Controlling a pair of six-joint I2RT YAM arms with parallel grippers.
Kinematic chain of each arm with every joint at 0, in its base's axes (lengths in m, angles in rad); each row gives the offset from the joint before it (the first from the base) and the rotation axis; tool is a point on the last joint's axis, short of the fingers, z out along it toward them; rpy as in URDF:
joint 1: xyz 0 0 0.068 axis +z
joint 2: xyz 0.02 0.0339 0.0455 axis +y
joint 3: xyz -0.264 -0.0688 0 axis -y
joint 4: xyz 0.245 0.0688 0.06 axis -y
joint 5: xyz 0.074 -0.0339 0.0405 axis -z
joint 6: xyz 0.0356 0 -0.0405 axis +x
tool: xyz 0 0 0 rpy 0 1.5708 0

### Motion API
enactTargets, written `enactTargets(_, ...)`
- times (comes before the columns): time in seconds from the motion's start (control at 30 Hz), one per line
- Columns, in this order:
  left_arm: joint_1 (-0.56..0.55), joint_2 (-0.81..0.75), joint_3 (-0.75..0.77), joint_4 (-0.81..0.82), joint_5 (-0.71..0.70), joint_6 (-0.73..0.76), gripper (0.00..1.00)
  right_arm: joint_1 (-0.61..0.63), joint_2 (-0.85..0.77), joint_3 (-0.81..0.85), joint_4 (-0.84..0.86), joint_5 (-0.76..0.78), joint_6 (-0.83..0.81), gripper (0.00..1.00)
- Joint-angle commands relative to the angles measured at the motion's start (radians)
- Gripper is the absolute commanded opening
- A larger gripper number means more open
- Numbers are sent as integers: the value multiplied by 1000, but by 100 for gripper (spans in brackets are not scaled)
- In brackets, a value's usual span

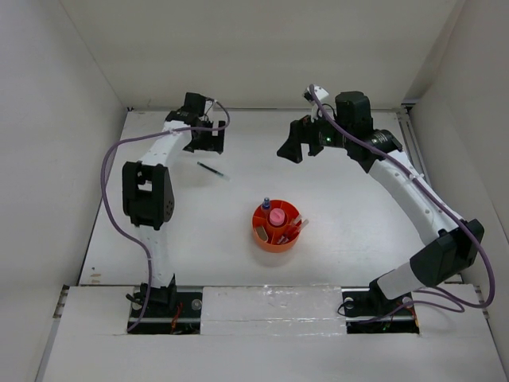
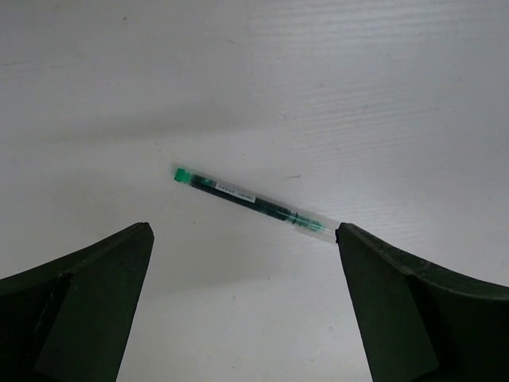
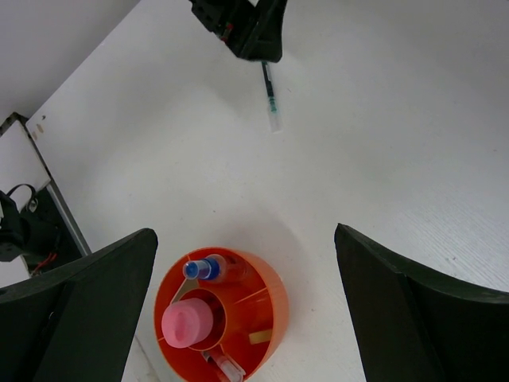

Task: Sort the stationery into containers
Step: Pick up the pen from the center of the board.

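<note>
The orange organiser tray (image 1: pixel 272 245) is sitting near the middle of the white surface (image 1: pixel 358 199). It is already holding a pink tube (image 3: pixel 187 322) in its central cup and a small bottle with a blue cap (image 3: pixel 202 269) in an outer compartment on its far side. Other small pieces are lying in further compartments, too small to name. One dark pen (image 2: pixel 250 200) is lying flat on the surface, well apart from the tray, beyond it and to its left. The left hand (image 2: pixel 242 232) is hovering over that pen, released, fingers spread wide and nothing between them. The pen is lying mostly across the gap between the fingers, touching neither. The right hand (image 3: pixel 245 232) is hanging released and empty above the surface, beyond the tray and to its right. The step in hand looks like collecting this one loose pen. The next move probably calls for the left hand turning so its fingers close across the barrel, lowering onto the pen, then carrying it to a free compartment of the tray.
</note>
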Motion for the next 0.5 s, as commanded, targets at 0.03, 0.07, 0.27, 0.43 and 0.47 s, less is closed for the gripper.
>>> enactTargets(0.03,-67,-87,-65,97,16,227,100,8,-50,-11,40,12,-4,99)
enactTargets(0.07,-54,-78,-37,79,36,241,100,8,-66,-23,40,12,-4,99)
enactTargets(0.27,-35,-78,-118,129,108,362,100,8,-116,-74,72,0,-4,99)
enactTargets(0.43,-47,-78,-182,163,84,425,100,8,-184,-129,83,9,-4,99)
enactTargets(0.47,-47,-87,-219,163,84,435,100,8,-193,-129,83,9,-4,99)
